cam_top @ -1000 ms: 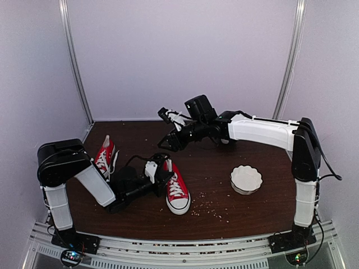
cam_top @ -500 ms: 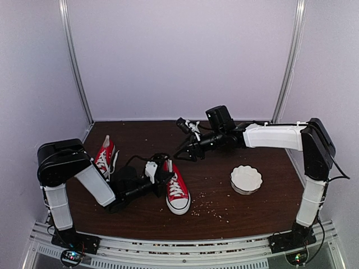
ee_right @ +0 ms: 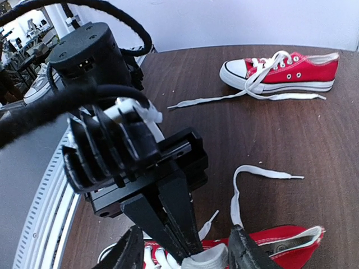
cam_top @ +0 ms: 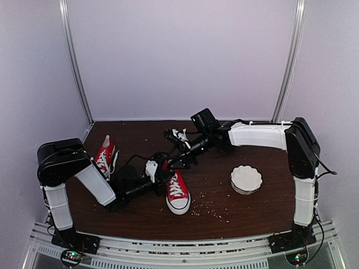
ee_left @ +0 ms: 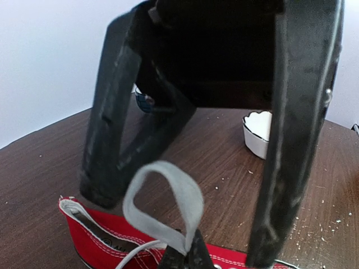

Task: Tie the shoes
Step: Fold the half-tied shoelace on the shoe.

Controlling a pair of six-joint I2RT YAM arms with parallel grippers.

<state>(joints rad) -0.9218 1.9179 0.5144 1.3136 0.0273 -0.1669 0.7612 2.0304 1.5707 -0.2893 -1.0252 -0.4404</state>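
One red shoe point(cam_top: 178, 191) lies mid-table, toe toward me. My left gripper point(ee_left: 188, 250) is shut on the base of a white lace loop point(ee_left: 162, 196) held above that shoe's opening point(ee_left: 101, 241). My right gripper point(ee_right: 188, 255) is open. Its black fingers point(ee_left: 106, 134) stand on either side of the loop and of the left gripper's tips, not touching the lace. One free lace end point(ee_right: 252, 179) trails on the wood. The other shoe point(ee_right: 286, 70) lies apart at the left point(cam_top: 104, 157), its laces loose.
A white scalloped bowl point(cam_top: 245, 179) sits to the right of the shoe. Crumbs point(cam_top: 207, 208) are scattered over the brown table in front. Walls close in the back and sides, and a metal rail runs along the near edge.
The right arm has come down from the back of the table toward me, and its open fingers now straddle the loop. The left gripper and both shoes have stayed put.
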